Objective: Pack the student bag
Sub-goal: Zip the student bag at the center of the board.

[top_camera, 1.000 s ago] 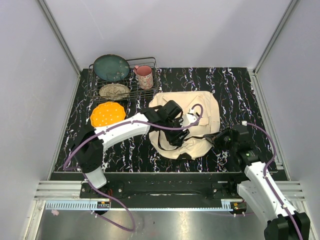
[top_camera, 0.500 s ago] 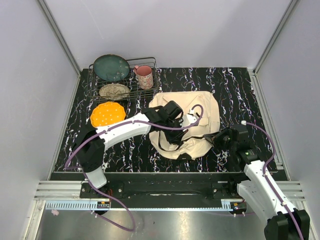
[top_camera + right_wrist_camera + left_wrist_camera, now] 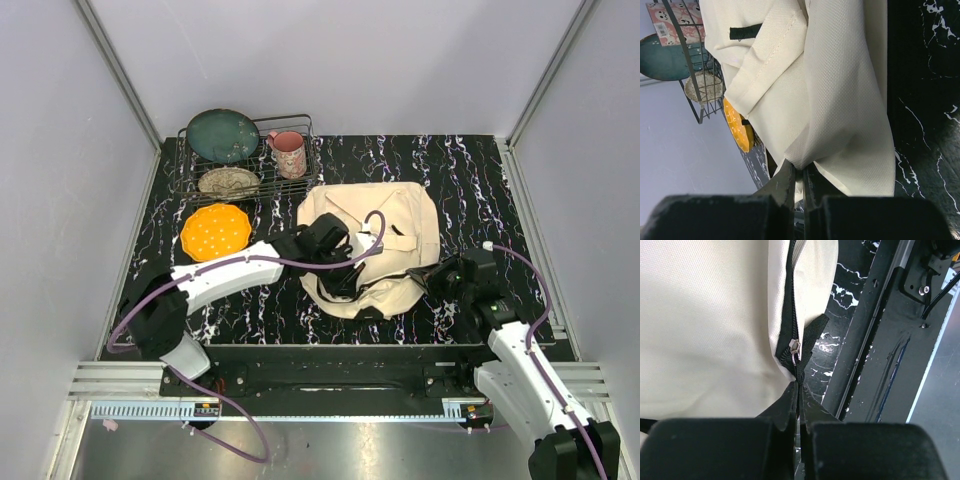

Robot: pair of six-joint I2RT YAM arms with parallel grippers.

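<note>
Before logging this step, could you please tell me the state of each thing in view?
student bag, lying on table
left gripper, shut on zipper tail
right gripper, shut on bag fabric
pink mug, upright in wire rack
teal plate, leaning in rack
orange plate, flat on table

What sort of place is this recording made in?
Likely a lab robot cell, not a home: plain walls on aluminium framing, two arms bolted to a black marbled table, and staged props such as the dish rack and student bag.
</note>
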